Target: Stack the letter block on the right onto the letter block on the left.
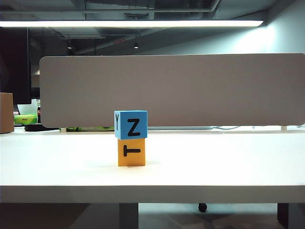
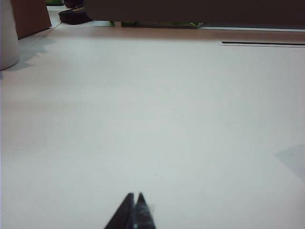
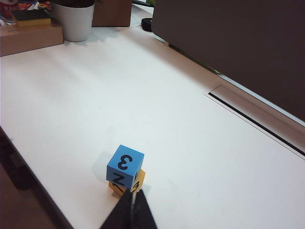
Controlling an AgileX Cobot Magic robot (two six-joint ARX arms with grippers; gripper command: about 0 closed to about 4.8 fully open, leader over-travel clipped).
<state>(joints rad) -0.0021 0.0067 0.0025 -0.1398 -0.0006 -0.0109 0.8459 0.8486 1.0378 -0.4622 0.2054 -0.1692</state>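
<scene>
A blue letter block (image 1: 131, 124) with a black Z on its front stands on top of an orange letter block (image 1: 131, 152) marked T, in the middle of the white table (image 1: 214, 162). No arm shows in the exterior view. In the right wrist view the blue block (image 3: 125, 163), a 3 on its upper face, rests on the orange block (image 3: 139, 181). My right gripper (image 3: 133, 193) is shut and empty, held clear of the stack. Over bare table, my left gripper (image 2: 135, 195) is shut with nothing in it; neither block shows in its view.
A grey partition (image 1: 171, 90) runs along the back of the table. A brown box (image 1: 6, 112) stands at the far left. The right wrist view shows a white pot (image 3: 74, 20), a wooden box (image 3: 29, 37) and a cable slot (image 3: 252, 121) in the tabletop.
</scene>
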